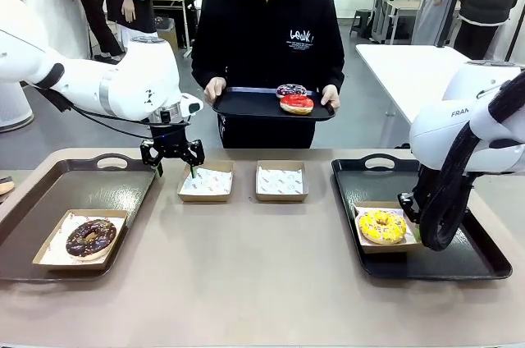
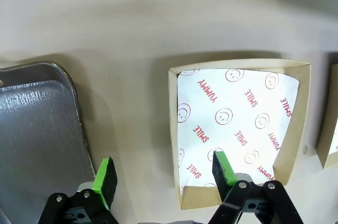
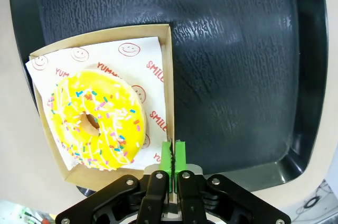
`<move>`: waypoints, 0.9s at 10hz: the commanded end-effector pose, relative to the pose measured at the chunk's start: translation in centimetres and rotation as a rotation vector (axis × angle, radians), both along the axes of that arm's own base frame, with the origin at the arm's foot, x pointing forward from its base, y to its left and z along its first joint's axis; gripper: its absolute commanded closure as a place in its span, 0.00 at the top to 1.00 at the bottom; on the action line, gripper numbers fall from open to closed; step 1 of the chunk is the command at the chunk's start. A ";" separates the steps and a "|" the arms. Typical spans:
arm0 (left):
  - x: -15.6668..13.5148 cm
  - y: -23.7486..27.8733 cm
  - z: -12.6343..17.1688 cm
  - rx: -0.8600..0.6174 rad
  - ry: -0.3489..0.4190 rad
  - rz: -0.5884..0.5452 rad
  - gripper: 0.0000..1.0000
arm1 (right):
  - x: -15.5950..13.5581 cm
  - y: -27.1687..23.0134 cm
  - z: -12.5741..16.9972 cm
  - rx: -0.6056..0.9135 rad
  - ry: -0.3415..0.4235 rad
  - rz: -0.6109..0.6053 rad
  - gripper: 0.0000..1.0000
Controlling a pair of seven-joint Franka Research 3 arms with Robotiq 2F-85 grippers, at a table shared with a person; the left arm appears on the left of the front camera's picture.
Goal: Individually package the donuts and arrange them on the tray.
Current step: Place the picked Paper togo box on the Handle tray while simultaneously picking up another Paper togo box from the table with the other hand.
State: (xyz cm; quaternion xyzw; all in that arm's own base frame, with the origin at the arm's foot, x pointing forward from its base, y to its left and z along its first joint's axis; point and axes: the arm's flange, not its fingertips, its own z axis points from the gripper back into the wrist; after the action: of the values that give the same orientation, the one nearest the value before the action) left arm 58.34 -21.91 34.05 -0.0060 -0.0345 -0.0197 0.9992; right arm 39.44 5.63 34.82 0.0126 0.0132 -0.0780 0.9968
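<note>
Jaws of the left gripper (image 2: pixel 165 176) stand apart, astride one wall of an empty carton (image 2: pixel 237 64). Those of the right gripper (image 3: pixel 172 152) pinch a wall of the filled carton (image 3: pixel 105 29) holding the yellow donut (image 3: pixel 97 121) on the right tray (image 3: pixel 237 76). Risk: the thin card buckles under the pinch, or the liner paper (image 3: pixel 127 49) snags, tipping the donut out.

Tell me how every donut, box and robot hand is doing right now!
chocolate donut: boxed, on the left tray.
yellow donut: boxed, on the right tray.
red donut: unboxed, on the person's tray.
purple donut: unboxed, same tray.
middle-left box: empty, paper-lined.
middle-right box: empty, paper-lined.
left hand: open, straddling the middle-left box's wall.
right hand: shut on the yellow donut's box.
</note>
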 end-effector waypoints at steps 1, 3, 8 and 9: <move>0.1 0.2 -0.4 -0.015 0.003 0.003 0.33 | -1.3 0.0 -0.8 0.030 0.006 0.008 0.61; 0.4 0.3 -0.7 -0.017 0.007 0.012 0.00 | -1.3 -0.1 -0.8 0.035 0.006 0.009 1.00; 0.9 0.4 -1.1 -0.031 0.017 0.021 0.00 | -1.3 -0.2 -0.7 0.052 -0.002 0.004 1.00; 1.0 0.7 -1.0 -0.040 0.021 0.027 0.00 | -1.5 -0.4 -0.5 0.060 -0.008 0.005 1.00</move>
State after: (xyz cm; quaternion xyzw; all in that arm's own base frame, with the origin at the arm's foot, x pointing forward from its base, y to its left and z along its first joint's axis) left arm 58.81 -21.61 32.98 -0.0133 -0.0244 -0.0079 0.9996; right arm 39.46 5.52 34.78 0.0216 0.0153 -0.0810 0.9964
